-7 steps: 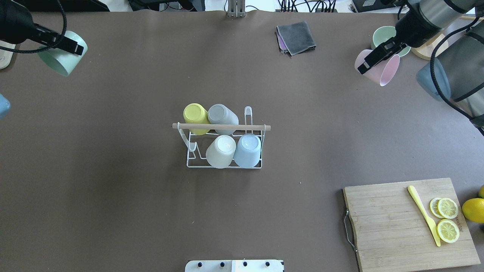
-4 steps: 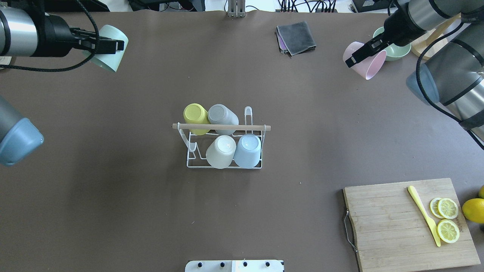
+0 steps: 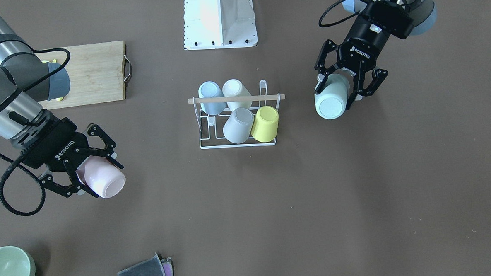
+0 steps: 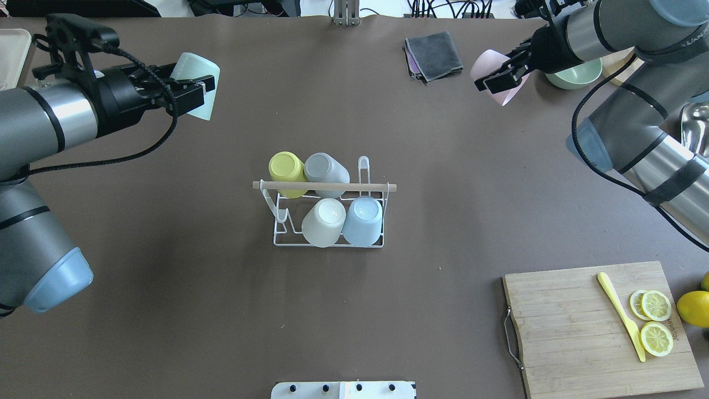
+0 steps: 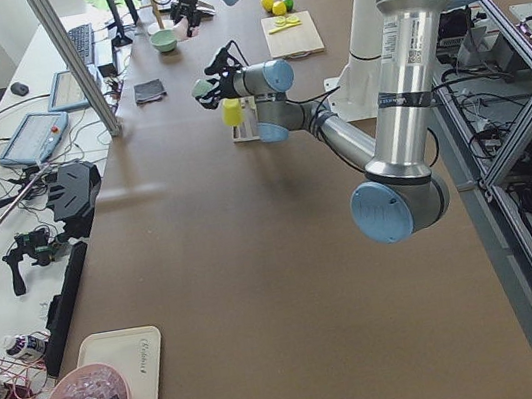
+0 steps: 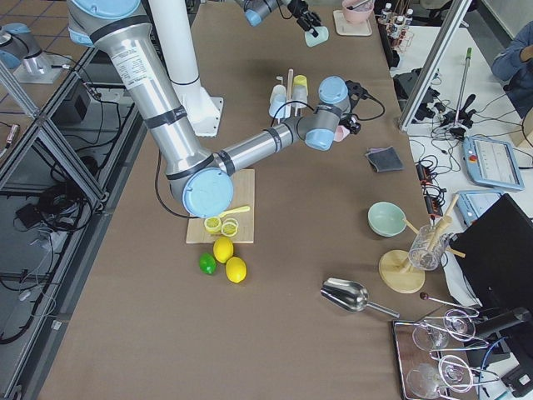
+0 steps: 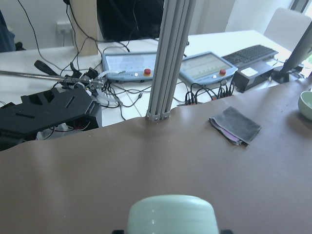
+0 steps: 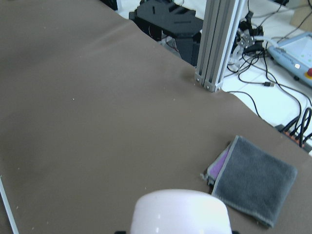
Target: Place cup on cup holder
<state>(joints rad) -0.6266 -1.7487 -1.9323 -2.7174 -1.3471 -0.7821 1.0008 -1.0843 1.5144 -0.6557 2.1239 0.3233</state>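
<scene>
Six cups in all: two carried, four racked. At the far left the left gripper (image 3: 338,93) pinches a mint cup (image 3: 330,105) by its sides, clear of the table (image 4: 166,288) and tipped over sideways. Open brown tabletop lies between it and the cup holder (image 4: 328,245), which sits alone mid-table.

The one wooden rod (image 4: 324,186) runs left to right across the holder's top. Under it, four cups sit bottom-up and tilted on prongs: a yellow cup (image 4: 287,172) and a grey cup (image 4: 325,169) in the far row, a cream cup (image 4: 323,221) and a light blue cup (image 4: 363,220) in the near row. Two prongs stand bare, one at the near row's left end (image 4: 282,216), one at the far row's right end (image 4: 363,165).

At the far right the right gripper (image 3: 100,177) is clamped on a pink cup (image 3: 106,183), also off the table, with bare tabletop toward the holder. A folded grey cloth (image 4: 435,55) and a green bowl (image 4: 576,73) lie near it at the far edge. Near right: one cutting board (image 4: 576,338) with a yellow knife (image 4: 620,324) and three lemon slices (image 4: 656,339), and a whole lemon (image 4: 692,308) just beside it.
</scene>
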